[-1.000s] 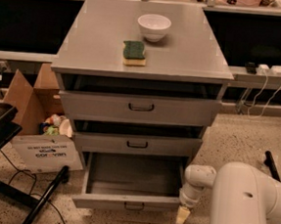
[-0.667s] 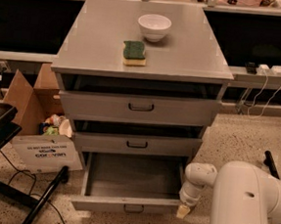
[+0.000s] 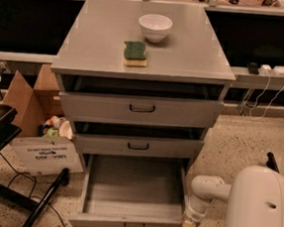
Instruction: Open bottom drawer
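the gripper (image 3: 189,222) hangs low, its pale tip beside the right front corner of the bottom drawer (image 3: 133,184); whether it is open or closed, i cannot tell. behind it, at about 3 o'clock, the white arm (image 3: 255,210) bulks large. the bottom drawer stands well out from the cabinet (image 3: 88,46), plain grey inside, its front and dark handle (image 3: 133,226) at 6 o'clock near the picture's lower edge. at 12 o'clock from it sit the middle drawer (image 3: 168,148) and, higher, the top drawer (image 3: 182,111). on the cabinet rest a white bowl (image 3: 155,27) and, at 7 o'clock from it, a green sponge (image 3: 135,53). a cardboard box (image 3: 35,141) lies at 9 o'clock.
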### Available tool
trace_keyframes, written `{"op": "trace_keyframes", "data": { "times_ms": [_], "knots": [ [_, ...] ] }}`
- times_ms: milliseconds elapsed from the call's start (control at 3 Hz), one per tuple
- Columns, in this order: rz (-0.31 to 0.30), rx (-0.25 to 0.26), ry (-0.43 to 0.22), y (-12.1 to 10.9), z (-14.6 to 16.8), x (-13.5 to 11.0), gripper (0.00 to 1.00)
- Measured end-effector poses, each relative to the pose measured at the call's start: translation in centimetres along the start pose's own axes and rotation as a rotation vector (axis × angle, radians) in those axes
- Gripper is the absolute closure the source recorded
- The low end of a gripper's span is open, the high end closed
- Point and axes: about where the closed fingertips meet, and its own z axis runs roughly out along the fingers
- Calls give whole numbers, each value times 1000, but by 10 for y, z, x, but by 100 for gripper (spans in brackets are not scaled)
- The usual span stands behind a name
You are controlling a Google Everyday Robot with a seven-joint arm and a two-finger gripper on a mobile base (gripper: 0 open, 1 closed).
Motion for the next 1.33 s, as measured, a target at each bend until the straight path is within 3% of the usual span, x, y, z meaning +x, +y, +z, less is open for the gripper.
{"op": "trace_keyframes", "data": {
  "times_ms": [333,667,1333],
  "knots": [
    [0,0,0,-2,-1,-1,100],
    [45,-30,-4,28,7,13,100],
    [62,-12,-22,31,5,12,100]
  ]
}}
